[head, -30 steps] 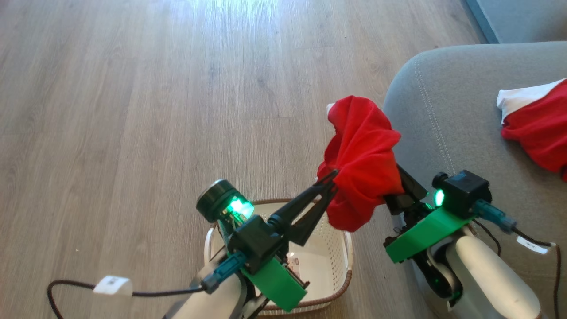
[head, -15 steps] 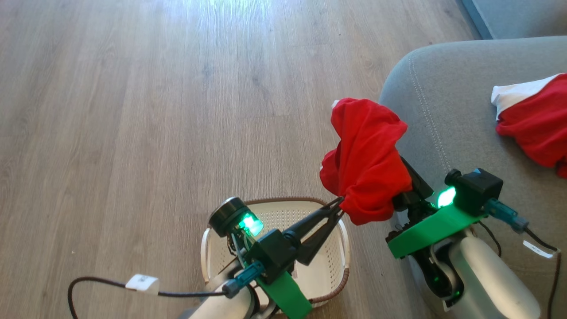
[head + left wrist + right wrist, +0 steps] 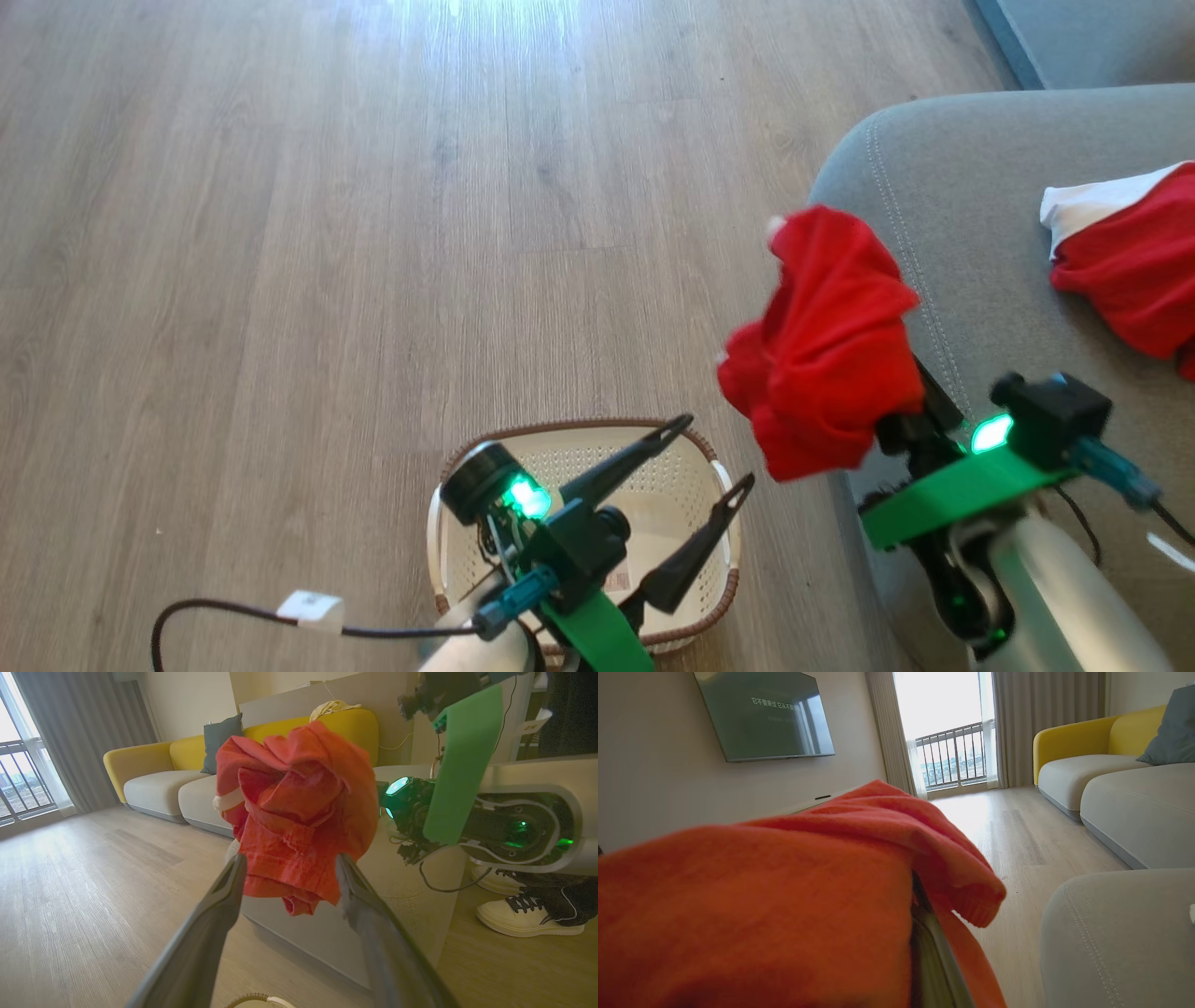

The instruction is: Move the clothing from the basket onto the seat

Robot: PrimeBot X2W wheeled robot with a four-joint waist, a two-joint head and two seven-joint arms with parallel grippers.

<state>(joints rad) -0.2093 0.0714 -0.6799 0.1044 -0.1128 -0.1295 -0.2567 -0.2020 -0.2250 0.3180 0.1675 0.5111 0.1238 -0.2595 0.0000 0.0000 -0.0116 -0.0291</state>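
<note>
The left arm reaches up from the bottom edge of the head view over the basket (image 3: 485, 443), which stands on the wooden floor (image 3: 280, 233) just beside the seat (image 3: 980, 215). The left tool (image 3: 717, 451) has its two dark fingers spread wide with nothing between them. They point up and to the right toward the red garment (image 3: 831, 345), and a clear gap separates them from the cloth. In the left wrist view, the left tool (image 3: 290, 858) frames the bunched red garment (image 3: 299, 812) between its fingertips, but the cloth hangs beyond them.

The right arm rises from the lower right corner of the head view, its pale forearm angled up and to the left along the seat's near edge. The right tool (image 3: 920, 403) is closed narrow on the red garment and holds it in the air at the seat's rounded corner, partly over the floor and partly over the cushion. The cloth drapes over the fingers and hides most of them. In the right wrist view, one finger of the right tool (image 3: 934, 952) shows under the red garment (image 3: 784, 896), with the seat (image 3: 1111, 933) at the lower right.

A second red garment (image 3: 1130, 271) with a white panel lies on the seat toward its right edge.
</note>
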